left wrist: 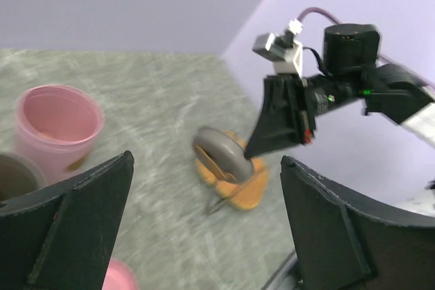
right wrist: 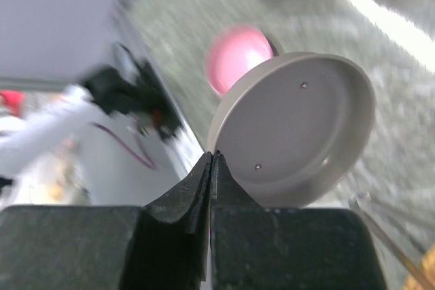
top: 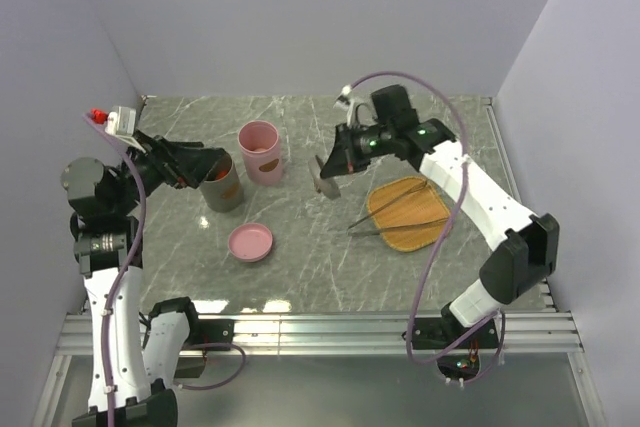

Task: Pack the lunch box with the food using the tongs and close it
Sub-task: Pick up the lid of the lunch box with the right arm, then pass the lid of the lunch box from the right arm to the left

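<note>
Arms: two; left arm at the left wall, right arm reaching in from the right.
Left jaws: spread wide with nothing between them, high above the worktop.
Right jaws: pressed together, pinching the rim of the grey lid.
Cups: two, both upright and open; the grey one, and the pink cup near it to the right and a little farther back.
Lids: two; the grey lid is held on edge between the pink cup and the tray, and the pink lid lies flat on the worktop nearer the arms' bases.
Tray: one orange tray on the right half of the worktop.
Tongs: one silver pair lying across the tray, its slim tips reaching past the tray's left edge.
Food: small orange-red bits show inside the grey cup, and a brownish speck shows inside the pink cup. The pieces are too small to count.
Edges: walls close the left, back and right sides. A metal rail runs along the near edge.
Open room: bare marbled worktop lies between the pink lid and the tray, and more behind the cups.
</note>
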Motion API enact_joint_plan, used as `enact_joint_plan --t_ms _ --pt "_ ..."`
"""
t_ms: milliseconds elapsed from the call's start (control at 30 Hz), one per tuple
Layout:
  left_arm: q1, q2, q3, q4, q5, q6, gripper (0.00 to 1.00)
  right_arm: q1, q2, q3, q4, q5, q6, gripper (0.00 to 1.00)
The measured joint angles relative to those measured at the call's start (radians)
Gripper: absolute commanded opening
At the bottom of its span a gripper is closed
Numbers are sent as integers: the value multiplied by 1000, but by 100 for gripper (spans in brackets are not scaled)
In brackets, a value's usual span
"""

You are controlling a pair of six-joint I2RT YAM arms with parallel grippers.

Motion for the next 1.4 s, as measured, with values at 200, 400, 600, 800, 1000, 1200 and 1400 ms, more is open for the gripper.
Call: enact_joint_plan --t_ms 200,400,600,800,1000,1200,1400 --pt "-5 6 -165 372 45 -328 95 -92 -107 -2 243 -136 145 0" --pt "-138 119 -195 543 -13 -481 93 -101 -161 -10 444 -153 288 0" --pt "-332 226 -199 665 -61 -536 90 -101 -175 -64 621 -159 429 0" --pt "-444 330 -199 722 -108 -552 84 -98 -175 -68 694 -160 497 0" --pt "-504 373 -199 761 -130 -552 76 -74 -175 -77 727 -161 519 0" --pt "-522 386 -199 800 -143 -552 70 -41 -175 -95 734 -165 522 0" --pt "-536 396 -198 832 -146 -553 59 -14 -175 -96 733 -168 520 0"
